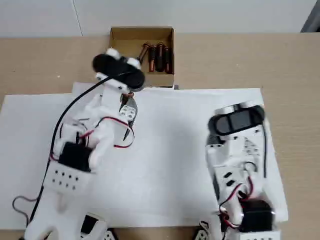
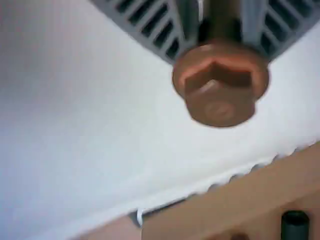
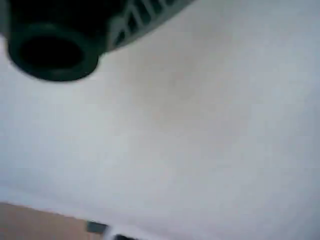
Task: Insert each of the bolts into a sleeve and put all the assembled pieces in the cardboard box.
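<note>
While my left gripper (image 2: pixel 220 20) pinches the copper bolt (image 2: pixel 220 82) by its shank and my right gripper (image 3: pixel 85 22) clamps 1 black sleeve (image 3: pixel 52 50), both hang over the white sheet (image 1: pixel 190 150), well apart. Risk, as I judge it: a tilted bolt misses the bore, jams, and drops short of the cardboard box (image 1: pixel 141 31), where finished pieces (image 1: pixel 157 57) lie.

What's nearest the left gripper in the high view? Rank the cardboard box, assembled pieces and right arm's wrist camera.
1. Cardboard box: front wall right beside the left gripper.
2. Assembled pieces: inside the box, right side.
3. Right arm's wrist camera: far across the paper.
</note>
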`<state>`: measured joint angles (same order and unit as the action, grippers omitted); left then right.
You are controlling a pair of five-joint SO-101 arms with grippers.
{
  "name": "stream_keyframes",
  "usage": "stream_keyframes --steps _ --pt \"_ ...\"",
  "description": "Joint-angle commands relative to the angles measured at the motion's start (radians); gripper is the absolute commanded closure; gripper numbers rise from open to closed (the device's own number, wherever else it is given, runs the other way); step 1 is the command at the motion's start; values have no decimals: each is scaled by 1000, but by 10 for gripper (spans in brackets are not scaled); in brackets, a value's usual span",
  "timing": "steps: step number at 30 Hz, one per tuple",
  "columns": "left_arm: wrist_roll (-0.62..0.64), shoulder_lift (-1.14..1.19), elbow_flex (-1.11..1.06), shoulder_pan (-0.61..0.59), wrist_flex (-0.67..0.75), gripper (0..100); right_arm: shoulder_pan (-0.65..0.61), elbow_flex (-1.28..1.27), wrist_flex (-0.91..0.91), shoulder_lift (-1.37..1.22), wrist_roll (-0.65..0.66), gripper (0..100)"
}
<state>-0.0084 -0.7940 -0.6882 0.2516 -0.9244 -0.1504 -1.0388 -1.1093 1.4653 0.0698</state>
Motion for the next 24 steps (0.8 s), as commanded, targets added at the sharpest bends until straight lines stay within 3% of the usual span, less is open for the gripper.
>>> stream_keyframes --steps 1,5,10,15,24 --pt "149 -110 -85 8 104 994 -81 -77 102 36 -20 995" --pt "267 -190 -177 8 166 994 -162 -155 179 47 -20 995" --pt "308 -279 -294 17 267 994 -246 -238 282 47 -20 995" --pt "328 -384 -420 83 347 994 -335 -307 363 47 -17 995" --pt "546 -551 -562 199 450 994 -440 -376 470 50 -14 995"
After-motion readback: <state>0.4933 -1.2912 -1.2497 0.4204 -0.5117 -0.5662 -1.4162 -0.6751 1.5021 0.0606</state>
